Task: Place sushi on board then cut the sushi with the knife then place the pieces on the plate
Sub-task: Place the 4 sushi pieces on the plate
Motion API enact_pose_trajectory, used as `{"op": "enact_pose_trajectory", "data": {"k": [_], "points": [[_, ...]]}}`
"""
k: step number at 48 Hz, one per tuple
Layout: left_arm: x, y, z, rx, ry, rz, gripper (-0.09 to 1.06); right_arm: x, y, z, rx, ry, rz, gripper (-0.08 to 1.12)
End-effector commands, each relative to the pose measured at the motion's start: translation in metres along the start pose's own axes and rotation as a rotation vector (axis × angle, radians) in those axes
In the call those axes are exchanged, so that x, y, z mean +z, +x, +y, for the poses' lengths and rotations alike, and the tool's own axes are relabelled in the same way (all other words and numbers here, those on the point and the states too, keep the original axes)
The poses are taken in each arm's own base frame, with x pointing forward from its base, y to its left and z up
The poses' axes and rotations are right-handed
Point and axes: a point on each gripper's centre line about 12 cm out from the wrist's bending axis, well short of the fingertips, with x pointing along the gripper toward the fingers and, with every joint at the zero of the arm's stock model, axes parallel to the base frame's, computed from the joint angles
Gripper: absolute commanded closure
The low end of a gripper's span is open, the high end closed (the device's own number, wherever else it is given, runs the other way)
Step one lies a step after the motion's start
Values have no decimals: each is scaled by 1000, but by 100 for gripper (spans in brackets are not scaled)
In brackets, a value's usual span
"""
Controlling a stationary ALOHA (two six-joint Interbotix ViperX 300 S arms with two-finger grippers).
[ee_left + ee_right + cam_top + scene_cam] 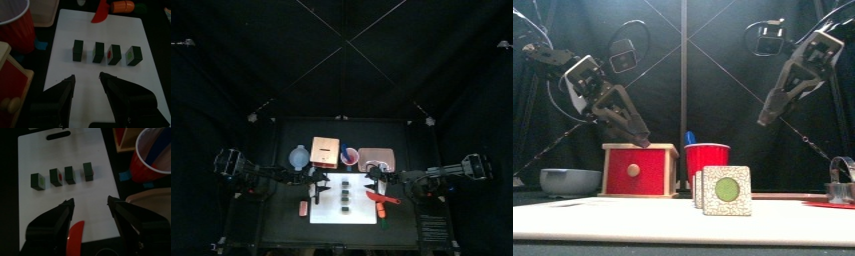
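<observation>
While four sushi pieces (pixel 99 51) line the white cutting board (pixel 100 30), the left gripper (pixel 87 76) and right gripper (pixel 90 201) hover above, jaws released. A red knife (pixel 75 235) lies at the board's 3 o'clock.

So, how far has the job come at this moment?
Done: the sushi is on the white board and stands in four separate pieces. The red knife lies at the board's edge, not held. In hand: nothing; the left gripper and the right gripper are open and empty. Left: the four pieces must go to the pink plate.
</observation>
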Motion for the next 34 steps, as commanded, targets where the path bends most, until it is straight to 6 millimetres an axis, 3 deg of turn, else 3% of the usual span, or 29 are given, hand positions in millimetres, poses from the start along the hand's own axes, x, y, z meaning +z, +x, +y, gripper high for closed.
{"op": "enact_pose_trajectory", "data": {"k": [1, 16, 34], "points": [[4, -3, 1, 1, -3, -17, 15, 17, 16, 1, 5, -4, -26, 9], [-1, -4, 1, 2, 3, -2, 15, 28, 69, 3, -10, -37, 38, 9], [-5, -2, 2, 4, 1, 10, 15, 25, 105, -4, -36, -27, 99, 9]]}}
